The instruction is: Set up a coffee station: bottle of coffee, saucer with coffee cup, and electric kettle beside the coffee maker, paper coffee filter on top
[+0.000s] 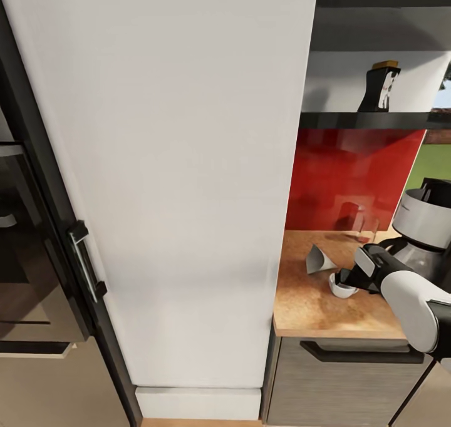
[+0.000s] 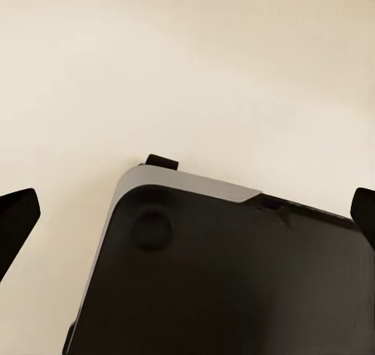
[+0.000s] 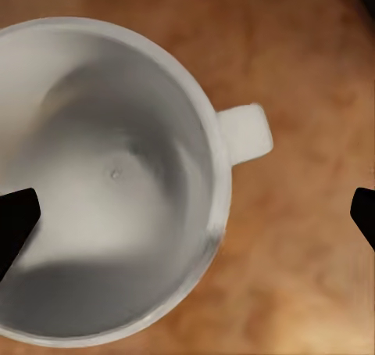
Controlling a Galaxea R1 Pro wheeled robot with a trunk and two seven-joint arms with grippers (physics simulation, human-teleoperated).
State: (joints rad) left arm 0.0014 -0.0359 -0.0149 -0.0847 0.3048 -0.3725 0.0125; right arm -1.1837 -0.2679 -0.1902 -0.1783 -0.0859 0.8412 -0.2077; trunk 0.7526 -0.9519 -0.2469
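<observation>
One coffee cup (image 3: 109,179), one paper coffee filter (image 1: 319,259), one coffee maker (image 1: 425,223)

You see the countertop (image 1: 307,308) as matt, speckled wood, warm and mottled. The coffee cup (image 3: 101,175) looks like smooth white ceramic with a soft sheen. The far red backsplash (image 1: 351,176) is glossy and mirror-like. The tall white cabinet panel (image 1: 181,164) on your left is flat and matt.
</observation>
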